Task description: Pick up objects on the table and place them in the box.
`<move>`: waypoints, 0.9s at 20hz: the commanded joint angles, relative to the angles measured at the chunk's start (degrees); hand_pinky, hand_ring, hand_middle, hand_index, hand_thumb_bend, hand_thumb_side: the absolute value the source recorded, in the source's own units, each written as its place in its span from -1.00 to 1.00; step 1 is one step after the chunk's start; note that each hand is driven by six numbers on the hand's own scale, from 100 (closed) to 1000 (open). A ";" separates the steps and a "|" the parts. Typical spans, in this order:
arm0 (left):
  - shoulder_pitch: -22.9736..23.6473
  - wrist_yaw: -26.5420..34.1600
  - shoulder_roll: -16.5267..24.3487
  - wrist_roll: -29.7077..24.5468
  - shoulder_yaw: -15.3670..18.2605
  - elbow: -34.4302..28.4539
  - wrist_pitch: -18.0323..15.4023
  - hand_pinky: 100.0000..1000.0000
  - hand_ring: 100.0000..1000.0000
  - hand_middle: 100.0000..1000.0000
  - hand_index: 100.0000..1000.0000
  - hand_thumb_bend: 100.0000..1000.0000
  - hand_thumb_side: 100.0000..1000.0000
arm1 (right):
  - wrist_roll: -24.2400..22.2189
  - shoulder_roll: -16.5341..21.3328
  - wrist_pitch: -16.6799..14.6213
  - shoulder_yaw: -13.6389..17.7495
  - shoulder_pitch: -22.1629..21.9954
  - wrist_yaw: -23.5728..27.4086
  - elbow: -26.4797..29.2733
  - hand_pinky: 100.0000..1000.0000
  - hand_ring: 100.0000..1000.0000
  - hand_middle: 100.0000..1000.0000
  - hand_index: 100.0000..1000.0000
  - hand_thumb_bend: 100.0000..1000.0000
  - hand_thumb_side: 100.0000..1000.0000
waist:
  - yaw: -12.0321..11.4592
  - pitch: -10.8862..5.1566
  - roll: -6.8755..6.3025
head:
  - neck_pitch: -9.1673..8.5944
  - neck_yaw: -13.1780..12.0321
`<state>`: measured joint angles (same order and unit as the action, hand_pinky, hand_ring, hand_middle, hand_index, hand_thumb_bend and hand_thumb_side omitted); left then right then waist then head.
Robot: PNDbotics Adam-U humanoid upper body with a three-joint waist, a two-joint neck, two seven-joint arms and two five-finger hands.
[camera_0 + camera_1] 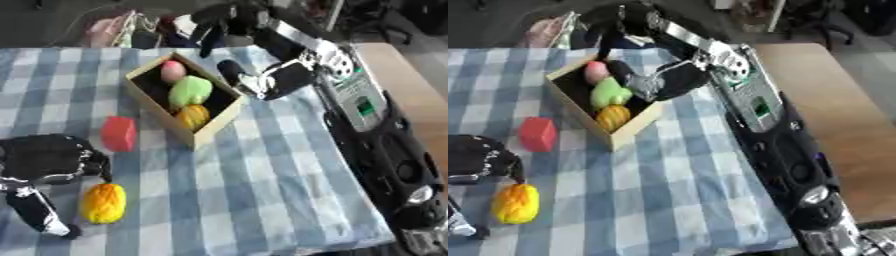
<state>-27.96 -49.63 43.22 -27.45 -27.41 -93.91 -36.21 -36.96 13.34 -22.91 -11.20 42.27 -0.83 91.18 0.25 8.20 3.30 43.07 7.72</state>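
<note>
A blue-and-white checked cloth point(262, 180) covers the table, its squares running slightly askew. Past the cloth's right edge a bare wooden surface point(833, 100) shows, and beyond the far edge lies a dim floor with bags and dark clutter that cannot be made out.

A wooden box point(213, 121) sits toward the far middle of the cloth, turned at an angle. Inside it lie a pink piece point(172, 71), a green piece point(191, 91) and an orange piece point(193, 116), packed in a row.

A red block point(119, 133) lies on the cloth just left of the box. A yellow object point(103, 202) lies nearer, at the lower left.

The left hand point(48, 160) hovers beside the yellow object, fingers open, grasping nothing visible. The right hand point(262, 80) hangs in the air by the box, fingers relaxed and empty.
</note>
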 commanded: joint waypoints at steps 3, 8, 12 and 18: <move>-0.05 -2.93 -0.09 -7.92 1.93 1.34 -15.43 0.22 -0.04 -0.04 0.24 -0.13 -0.17 | 0.10 0.40 0.03 0.36 0.60 0.49 0.71 0.49 0.24 0.40 0.78 -1.00 -0.46 | 0.06 -0.59 -0.94 | 0.18 0.23; 0.04 -4.17 -0.42 -0.62 3.17 2.22 -14.91 0.10 -0.17 -0.19 0.07 -0.37 -0.31 | 0.22 0.47 0.06 0.43 0.54 0.44 0.65 0.49 0.24 0.40 0.77 -1.00 -0.46 | 0.10 -0.56 -0.93 | 0.21 0.42; -0.75 -3.12 0.42 3.08 4.77 0.60 -14.02 0.08 -0.20 -0.22 0.04 -0.45 -0.37 | 0.35 0.53 0.12 0.51 0.45 0.47 0.64 0.49 0.24 0.39 0.77 -1.00 -0.45 | 0.07 -0.59 -0.97 | 0.28 0.49; -4.42 2.26 1.54 5.46 6.82 -1.46 -11.65 0.08 -0.20 -0.23 0.04 -0.44 -0.43 | 0.53 0.45 0.26 0.60 0.39 0.72 0.71 0.49 0.24 0.39 0.76 -1.00 -0.44 | 0.27 -0.77 -0.99 | 0.44 0.51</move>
<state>-31.20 -48.59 42.91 -18.93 -21.89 -94.19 -44.74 -36.71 13.32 -22.67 -11.16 41.84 -0.76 91.16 0.40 8.20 3.30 43.29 8.17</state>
